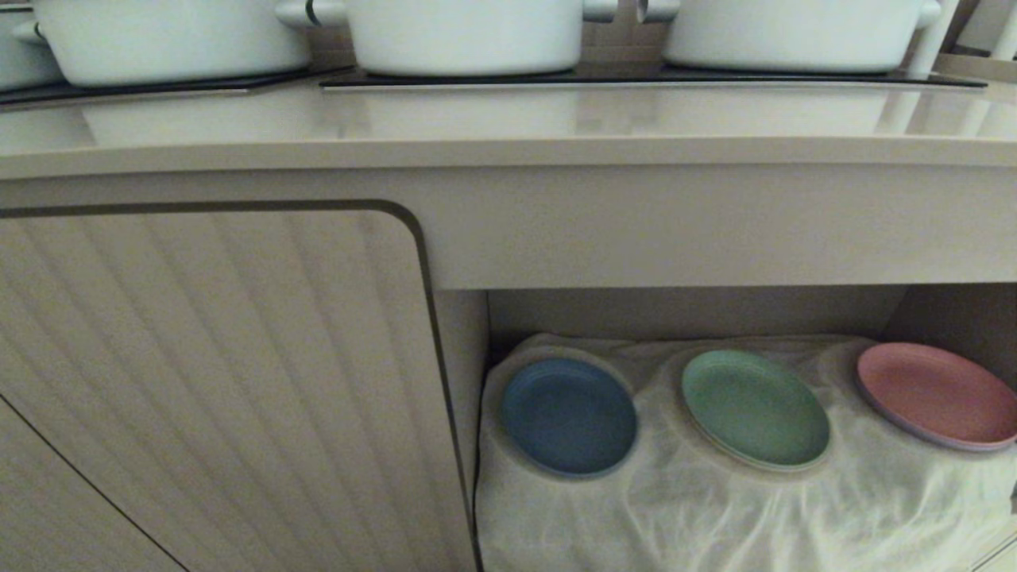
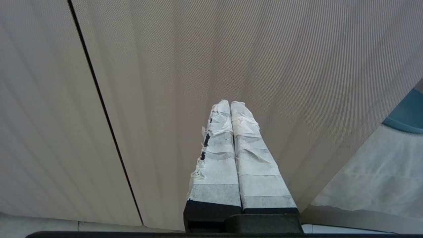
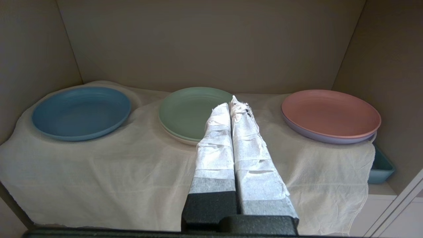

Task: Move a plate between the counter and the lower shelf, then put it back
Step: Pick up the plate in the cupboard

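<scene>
The light-blue plate (image 1: 569,416) (image 3: 81,112) lies flat at the left end of the lower shelf (image 1: 699,314), on the wrinkly white cloth (image 1: 715,508). Above it runs the beige counter (image 1: 508,131) with black cooktop panels. Neither arm shows in the head view. My right gripper (image 3: 230,103) is shut and empty, its taped fingertips pointing into the shelf in front of the green plate (image 3: 190,110). My left gripper (image 2: 230,104) is shut and empty, facing the ribbed cabinet door (image 2: 165,82); a sliver of the blue plate (image 2: 406,115) shows at the edge of that view.
A green plate (image 1: 755,408) sits mid-shelf and a pink plate (image 1: 937,393) (image 3: 330,114) at the right end. Four white pots (image 1: 469,36) stand on the cooktop. A ribbed cabinet door (image 1: 214,381) fills the left. A teal dish (image 3: 380,165) peeks from under the cloth.
</scene>
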`<state>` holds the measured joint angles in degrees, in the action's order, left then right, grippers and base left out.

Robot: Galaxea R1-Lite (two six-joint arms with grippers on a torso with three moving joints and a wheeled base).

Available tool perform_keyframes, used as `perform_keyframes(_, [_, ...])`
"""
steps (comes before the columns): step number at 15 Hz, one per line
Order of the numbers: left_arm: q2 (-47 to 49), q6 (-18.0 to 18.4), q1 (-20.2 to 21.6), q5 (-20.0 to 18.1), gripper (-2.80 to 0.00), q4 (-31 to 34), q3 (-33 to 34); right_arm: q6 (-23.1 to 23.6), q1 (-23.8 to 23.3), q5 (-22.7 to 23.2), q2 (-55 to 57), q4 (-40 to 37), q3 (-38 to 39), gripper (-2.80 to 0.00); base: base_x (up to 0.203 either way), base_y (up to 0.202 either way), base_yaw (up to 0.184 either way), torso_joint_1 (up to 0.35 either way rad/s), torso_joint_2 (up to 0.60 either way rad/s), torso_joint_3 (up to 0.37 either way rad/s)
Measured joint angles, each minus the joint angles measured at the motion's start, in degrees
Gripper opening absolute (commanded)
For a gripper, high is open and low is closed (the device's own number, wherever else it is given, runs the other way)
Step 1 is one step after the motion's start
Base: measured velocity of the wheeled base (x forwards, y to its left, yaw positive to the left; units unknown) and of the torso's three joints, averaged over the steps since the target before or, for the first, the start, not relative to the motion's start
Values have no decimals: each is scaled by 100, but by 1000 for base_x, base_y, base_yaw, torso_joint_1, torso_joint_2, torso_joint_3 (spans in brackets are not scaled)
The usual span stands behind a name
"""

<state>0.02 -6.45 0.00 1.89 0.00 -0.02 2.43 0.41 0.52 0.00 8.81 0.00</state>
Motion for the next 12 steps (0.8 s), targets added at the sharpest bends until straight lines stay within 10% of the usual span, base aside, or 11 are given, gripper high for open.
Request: perform_keyframes(12, [0,0,0,1,-280,0,0,-4,0,13,0,-2,0,-280,0,0,0,0,0,0])
